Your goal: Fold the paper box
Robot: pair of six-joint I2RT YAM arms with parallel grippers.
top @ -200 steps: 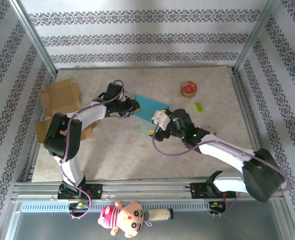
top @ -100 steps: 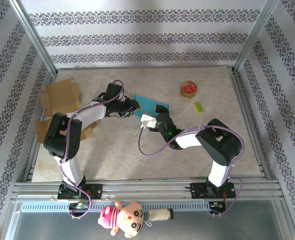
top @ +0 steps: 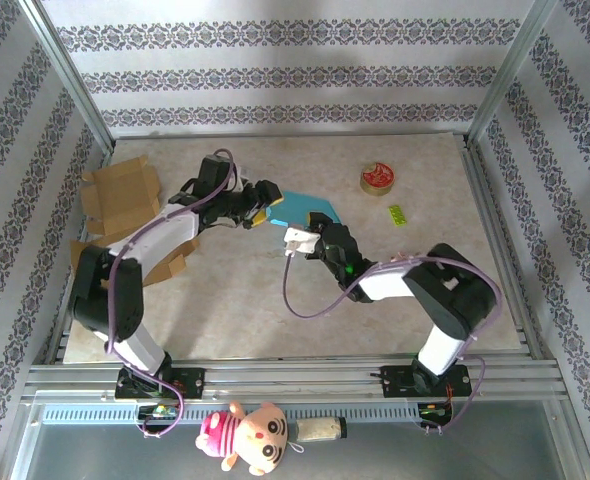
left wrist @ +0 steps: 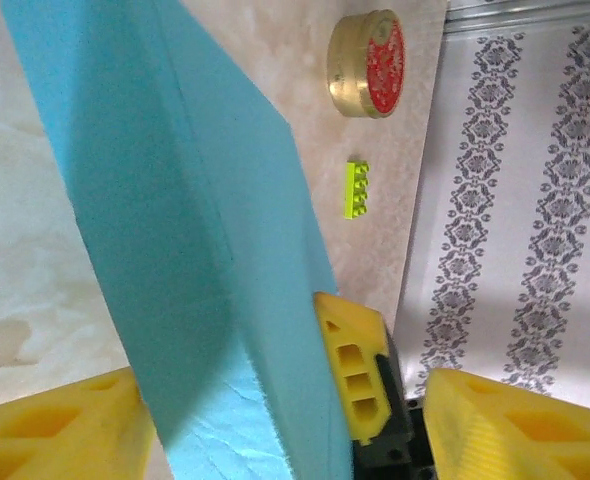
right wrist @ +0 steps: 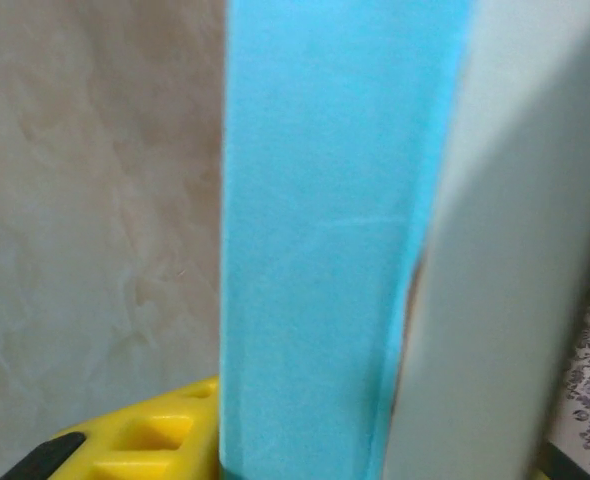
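Straddling an edge of the paper box [top: 305, 207], our left gripper [top: 265, 214] gapes, holding nothing; whether the right gripper [top: 313, 226] against the box clamps it, we can't tell.

A: Where does the tabletop [top: 265, 310] lie open?
B: Toward 6 o'clock between the left arm [top: 160, 238] and the right arm [top: 415, 278], and along the far wall [top: 275, 80] at 12 o'clock.
A: What stands in the way?
B: Cardboard pieces [top: 120, 190] crowd 9 o'clock. A tape roll [top: 377, 180] and a green brick [top: 397, 214] sit near 2 o'clock. At centre the teal paper box [top: 302, 206] blocks passage, with both arms slanting in to it.
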